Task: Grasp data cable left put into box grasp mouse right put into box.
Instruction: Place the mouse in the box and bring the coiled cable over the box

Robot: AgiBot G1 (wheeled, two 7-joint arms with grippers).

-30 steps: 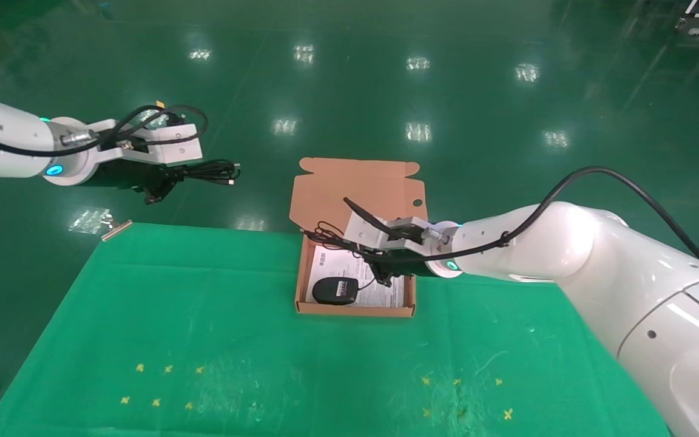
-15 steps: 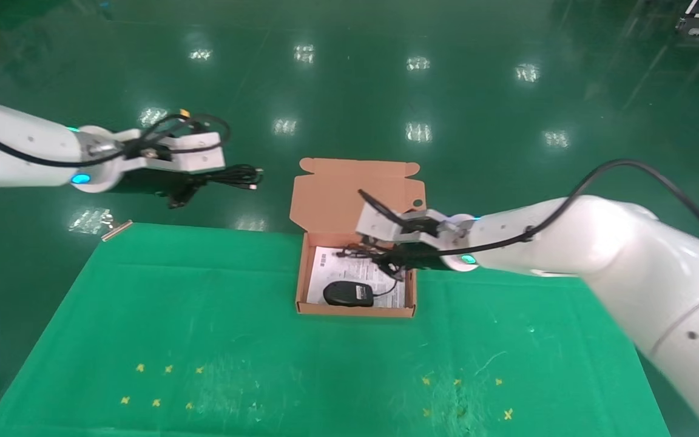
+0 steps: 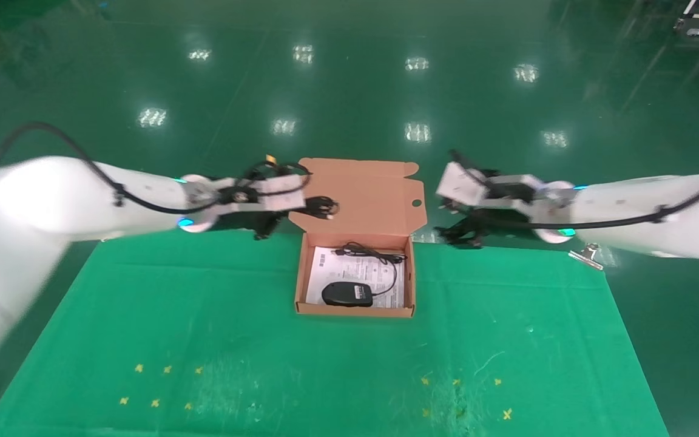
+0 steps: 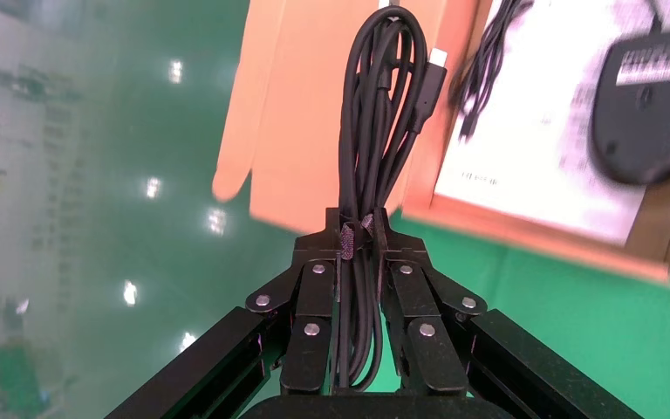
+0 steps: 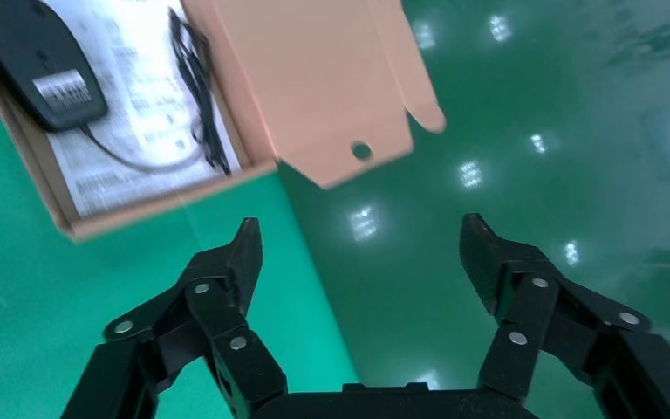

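The left tool (image 4: 359, 249) was clenched on the data cable (image 4: 384, 131), its black fingers (image 4: 314, 301) pressed against both sides of the bundle. The cable was thin, black and glossy, folded into a long narrow bunch of loops, with a small silver plug end showing near its far tip. In the head view the left tool (image 3: 273, 212) hung just beside the left edge of the box's raised flap, above the far edge of the desk (image 3: 143, 315), and the data cable (image 3: 320, 207) reached out in front of that flap, not yet down in the tray.

The right tool (image 5: 362, 253) stood released, its two fingers spread wide apart with nothing between them. In the head view the right tool (image 3: 455, 230) hovered just beyond the right side of the box (image 3: 355, 311).

The box was shallow, salmon-orange cardboard, its tabbed flap standing up with one round hole. Inside lay the mouse (image 3: 347, 294), a small black oval with a white label, resting on a white printed sheet (image 3: 325, 270), its thin cord curling toward the back wall.
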